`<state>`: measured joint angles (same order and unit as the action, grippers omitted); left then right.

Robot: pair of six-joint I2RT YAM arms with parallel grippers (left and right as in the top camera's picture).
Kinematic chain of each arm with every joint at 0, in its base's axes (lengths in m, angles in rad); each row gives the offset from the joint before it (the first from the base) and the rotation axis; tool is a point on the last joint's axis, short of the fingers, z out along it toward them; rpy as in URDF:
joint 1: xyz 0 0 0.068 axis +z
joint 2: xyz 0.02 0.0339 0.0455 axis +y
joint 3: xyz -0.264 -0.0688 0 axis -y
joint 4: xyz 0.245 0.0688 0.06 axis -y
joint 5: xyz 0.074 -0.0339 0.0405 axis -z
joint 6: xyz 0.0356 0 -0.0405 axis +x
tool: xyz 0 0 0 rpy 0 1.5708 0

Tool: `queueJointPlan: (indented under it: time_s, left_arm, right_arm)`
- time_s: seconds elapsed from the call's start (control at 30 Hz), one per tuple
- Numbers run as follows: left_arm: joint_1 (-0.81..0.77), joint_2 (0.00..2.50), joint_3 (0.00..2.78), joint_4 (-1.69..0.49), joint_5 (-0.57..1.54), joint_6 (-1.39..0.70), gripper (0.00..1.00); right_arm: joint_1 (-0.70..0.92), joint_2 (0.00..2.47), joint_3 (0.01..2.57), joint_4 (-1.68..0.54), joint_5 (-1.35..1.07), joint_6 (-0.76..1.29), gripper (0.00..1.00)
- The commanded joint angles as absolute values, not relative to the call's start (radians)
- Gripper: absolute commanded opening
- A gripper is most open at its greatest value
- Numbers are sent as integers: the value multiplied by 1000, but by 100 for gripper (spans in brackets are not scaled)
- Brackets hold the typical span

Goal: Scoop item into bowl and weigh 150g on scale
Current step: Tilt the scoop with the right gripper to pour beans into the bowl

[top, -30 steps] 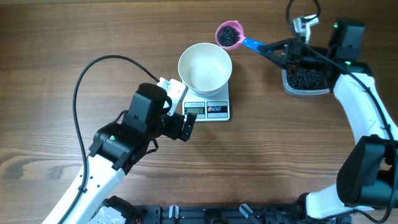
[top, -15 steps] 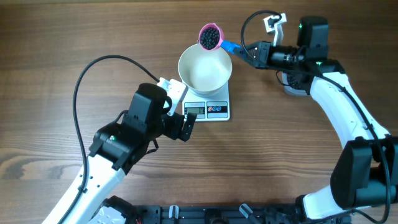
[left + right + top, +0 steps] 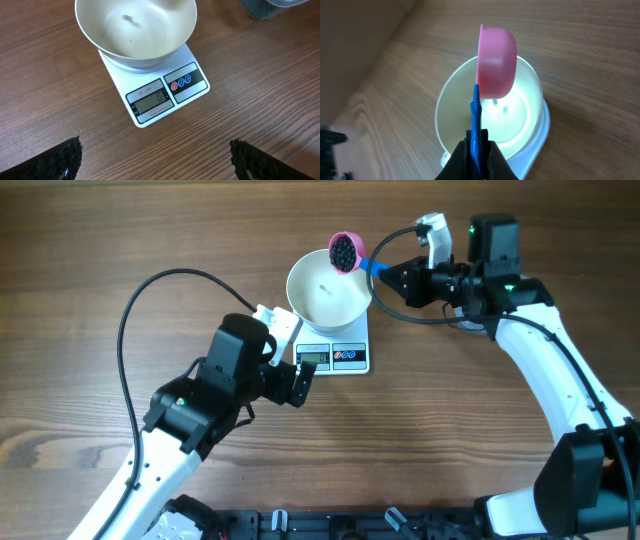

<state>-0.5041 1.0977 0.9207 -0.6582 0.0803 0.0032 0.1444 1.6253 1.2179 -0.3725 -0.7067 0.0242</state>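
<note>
The white bowl [image 3: 322,298] stands on the small white scale [image 3: 350,358]. My right gripper [image 3: 392,276] is shut on the blue handle [image 3: 476,125] of a pink scoop [image 3: 345,250]. The scoop hangs over the bowl's far right rim, rolled onto its side, with black beads, the item [image 3: 343,251], showing in its cup. In the right wrist view I see the scoop's pink back [image 3: 495,62] above the bowl [image 3: 455,115]. A few dark specks lie on the bowl's floor [image 3: 129,20]. My left gripper [image 3: 157,165] stands open over bare wood just in front of the scale [image 3: 150,107].
A clear tub of black beads [image 3: 267,6] sits right of the scale, mostly hidden under my right arm in the overhead view. The left arm's black cable [image 3: 135,310] loops over the wooden table [image 3: 450,430] on the left.
My right arm has carried the filled scoop left from the tub to the bowl's rim and rolled it onto its side. The left arm has not moved.
</note>
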Motion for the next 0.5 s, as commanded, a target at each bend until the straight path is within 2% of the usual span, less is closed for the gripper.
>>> queueJointPlan:
  time_s: [0.0, 0.47]
  left_arm:
    - [-508, 1100, 918, -658, 96, 19, 100]
    - [-508, 1100, 918, -658, 96, 19, 100]
  right_arm:
    - [188, 1582, 1230, -374, -612, -97, 4]
    - [206, 1544, 1230, -387, -569, -203, 4]
